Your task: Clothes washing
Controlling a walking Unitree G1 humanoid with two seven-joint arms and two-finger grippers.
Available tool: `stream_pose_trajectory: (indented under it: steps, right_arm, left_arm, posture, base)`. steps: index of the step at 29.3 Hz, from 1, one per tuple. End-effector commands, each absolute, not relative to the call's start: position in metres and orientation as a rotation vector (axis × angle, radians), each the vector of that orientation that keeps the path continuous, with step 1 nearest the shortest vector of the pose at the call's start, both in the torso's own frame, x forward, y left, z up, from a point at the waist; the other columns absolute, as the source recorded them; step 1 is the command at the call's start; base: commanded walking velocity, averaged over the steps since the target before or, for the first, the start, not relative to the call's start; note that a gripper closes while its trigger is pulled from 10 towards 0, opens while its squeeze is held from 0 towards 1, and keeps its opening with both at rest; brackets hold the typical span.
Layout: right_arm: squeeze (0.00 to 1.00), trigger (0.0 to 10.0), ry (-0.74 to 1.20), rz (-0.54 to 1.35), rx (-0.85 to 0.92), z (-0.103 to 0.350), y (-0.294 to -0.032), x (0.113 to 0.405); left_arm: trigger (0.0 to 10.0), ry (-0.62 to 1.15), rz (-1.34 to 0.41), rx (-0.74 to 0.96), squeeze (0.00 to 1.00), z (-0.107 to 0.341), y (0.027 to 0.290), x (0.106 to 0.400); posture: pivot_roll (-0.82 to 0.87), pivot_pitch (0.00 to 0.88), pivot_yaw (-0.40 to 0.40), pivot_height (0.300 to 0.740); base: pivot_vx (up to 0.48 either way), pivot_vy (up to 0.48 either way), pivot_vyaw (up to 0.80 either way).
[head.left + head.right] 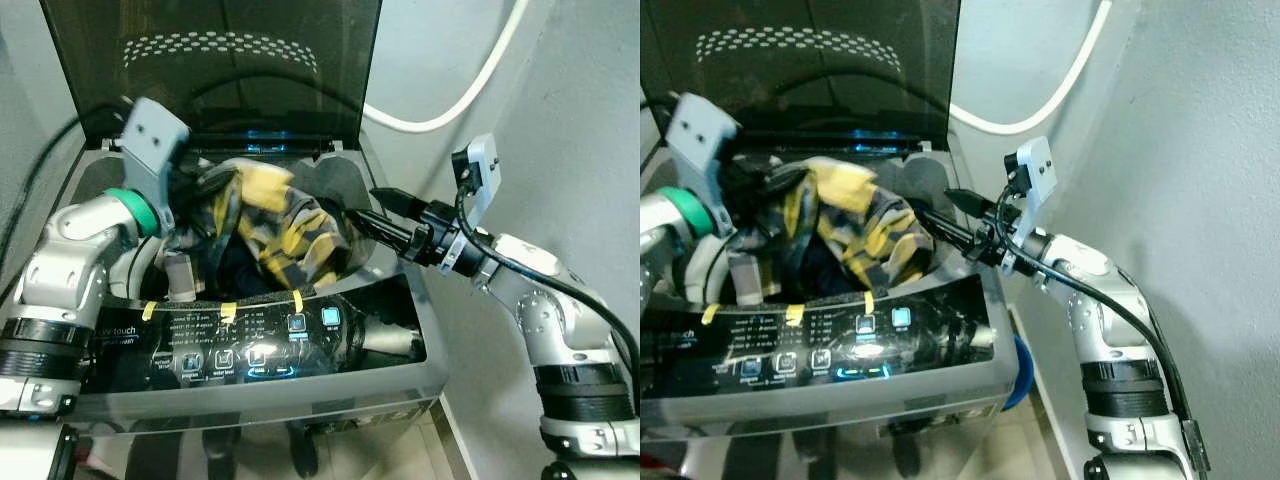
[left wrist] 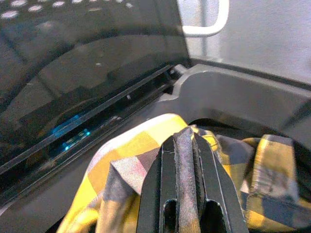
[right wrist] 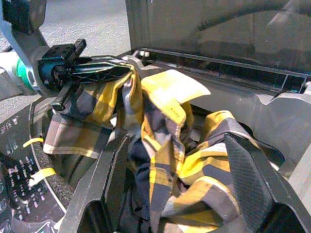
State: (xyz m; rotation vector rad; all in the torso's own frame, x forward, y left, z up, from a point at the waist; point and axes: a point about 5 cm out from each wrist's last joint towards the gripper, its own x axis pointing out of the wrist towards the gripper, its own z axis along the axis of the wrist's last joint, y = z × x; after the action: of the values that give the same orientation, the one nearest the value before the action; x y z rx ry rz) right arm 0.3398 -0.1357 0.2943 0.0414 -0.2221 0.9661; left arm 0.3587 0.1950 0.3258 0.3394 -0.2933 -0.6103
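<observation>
Over the open grey washing machine (image 1: 400,375) beside a pale wall (image 1: 1200,150), left hand (image 3: 104,69) clamped on plaid shirt (image 1: 275,225), right hand (image 3: 184,189) apart.

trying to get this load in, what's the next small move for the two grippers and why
Probably lower the left gripper into the drum and open it. It is shut on the yellow and grey plaid shirt, which hangs bunched over the opening of the grey top-loading washing machine, while the right gripper is open at the shirt's other side.
</observation>
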Motion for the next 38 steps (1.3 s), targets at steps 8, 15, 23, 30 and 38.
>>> stream_pose_trajectory:
  steps: [8,15,23,30,38]
  right_arm:
    - [0.0,10.0,-0.259,0.939,0.054,0.3,-0.14,0.338]
    - [0.0,10.0,-0.267,0.926,0.062,0.301,-0.14,0.339]
    - [0.0,10.0,-0.269,0.936,0.053,0.303,-0.137,0.337]
    - [0.0,10.0,-0.267,0.924,0.018,0.308,-0.142,0.337]
    - [0.0,10.0,-0.253,0.947,-0.009,0.309,-0.143,0.335]
  left_arm:
    - [0.0,-0.326,-0.675,0.409,0.0,0.325,0.186,0.374]
    - [0.0,-0.317,-0.615,0.424,0.0,0.325,0.184,0.387]
    - [0.0,-0.308,-0.922,0.327,0.0,0.32,0.143,0.387]
    - [0.0,0.002,-1.217,0.517,0.0,0.289,0.122,0.383]
    - [10.0,0.28,-1.081,0.707,0.42,0.262,0.151,0.392]
  posture:
    - [0.1,0.13,0.024,0.74]
    - [0.1,0.128,0.02,0.74]
    - [0.08,0.127,0.021,0.74]
    - [0.07,0.125,0.025,0.74]
    - [0.07,0.13,0.015,0.74]
  base:
    - [0.0,0.0,0.0]
    - [0.0,0.0,0.0]
    - [0.0,0.0,0.0]
    - [0.0,0.0,0.0]
    - [0.0,0.0,0.0]
